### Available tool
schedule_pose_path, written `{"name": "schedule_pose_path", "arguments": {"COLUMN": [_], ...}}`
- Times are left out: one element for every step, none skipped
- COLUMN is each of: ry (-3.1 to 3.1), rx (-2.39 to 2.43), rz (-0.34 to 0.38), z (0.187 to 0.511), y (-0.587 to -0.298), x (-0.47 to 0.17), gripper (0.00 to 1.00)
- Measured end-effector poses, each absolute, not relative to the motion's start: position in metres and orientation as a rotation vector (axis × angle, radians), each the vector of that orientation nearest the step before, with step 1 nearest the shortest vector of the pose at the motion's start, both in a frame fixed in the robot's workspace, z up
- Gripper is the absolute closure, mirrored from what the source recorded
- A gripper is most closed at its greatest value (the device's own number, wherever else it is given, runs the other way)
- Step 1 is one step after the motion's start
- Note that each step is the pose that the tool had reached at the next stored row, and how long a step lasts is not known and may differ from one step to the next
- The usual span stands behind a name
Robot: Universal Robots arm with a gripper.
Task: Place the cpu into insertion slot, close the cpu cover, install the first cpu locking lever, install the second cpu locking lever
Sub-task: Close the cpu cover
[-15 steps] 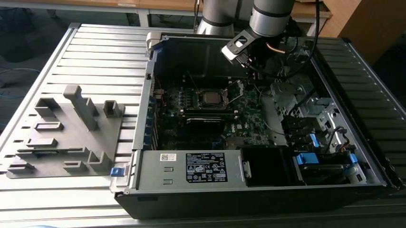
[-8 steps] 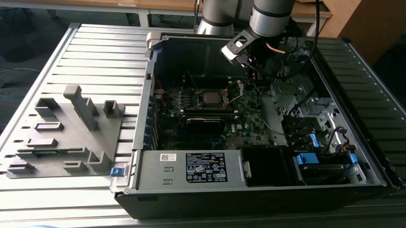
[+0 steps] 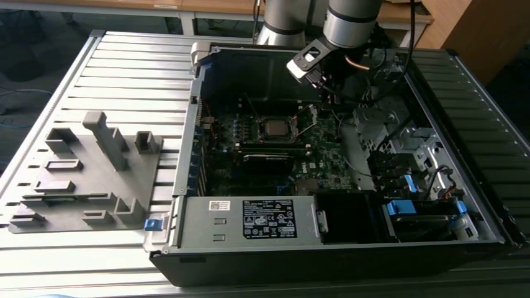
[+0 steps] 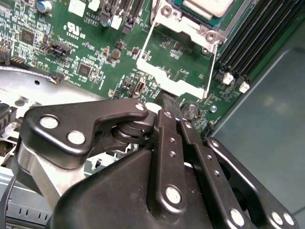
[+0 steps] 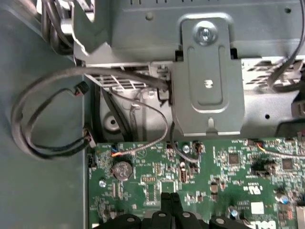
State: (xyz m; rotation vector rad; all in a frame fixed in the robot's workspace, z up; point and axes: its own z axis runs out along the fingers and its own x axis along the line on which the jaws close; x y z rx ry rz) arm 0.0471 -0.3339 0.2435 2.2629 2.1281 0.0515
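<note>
The cpu (image 4: 206, 6) shows its pale metal top inside the insertion slot (image 4: 209, 36) on the green motherboard; in the exterior view the cpu (image 3: 276, 128) sits mid-board. The cpu cover (image 4: 172, 80), a thin silver frame, is swung open, and the board is visible through its window. Thin wire levers (image 4: 212, 67) run along its sides. My gripper (image 4: 173, 113) is shut with nothing between its black fingers (image 4: 163, 143), its tip just short of the cover's free edge. The gripper (image 3: 324, 102) hangs inside the case to the exterior view's right of the slot. The gripper's closed tips (image 5: 170, 198) point at the board.
A labelled power supply (image 3: 267, 218) fills the case front. Drive bays with blue latches (image 3: 404, 206) and loose cables (image 5: 33, 119) lie on the exterior view's right. Black memory slots (image 4: 252, 43) flank the socket. A grey fixture block (image 3: 83, 174) stands outside the case.
</note>
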Motion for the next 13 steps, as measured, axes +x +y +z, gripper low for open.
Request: {"name": "schedule_pose_path", "arguments": {"ry": [2.128,2.128,2.127,2.127,2.126,2.125,2.123,2.121,2.119,2.117,2.114,2.112,2.11], "rx": [2.263,2.262,2.262,2.262,2.261,2.26,2.258,2.256,2.254,2.251,2.249,2.246,2.244], "rz": [0.052,0.052,0.053,0.054,0.056,0.059,0.064,0.069,0.075,0.08,0.087,0.092,0.098], "z": [0.243,0.243,0.243,0.243,0.243,0.243,0.243,0.243,0.243,0.243,0.243,0.243,0.243], "y": [-0.334,-0.334,-0.334,-0.334,-0.334,-0.334,-0.334,-0.334,-0.334,-0.334,-0.334,-0.334,-0.334], "x": [0.046,0.044,0.043,0.04,0.038,0.034,0.03,0.026,0.022,0.019,0.014,0.011,0.006], "gripper": [0.89,0.89,0.89,0.89,0.89,0.89,0.89,0.89,0.89,0.89,0.89,0.89,0.89]}}
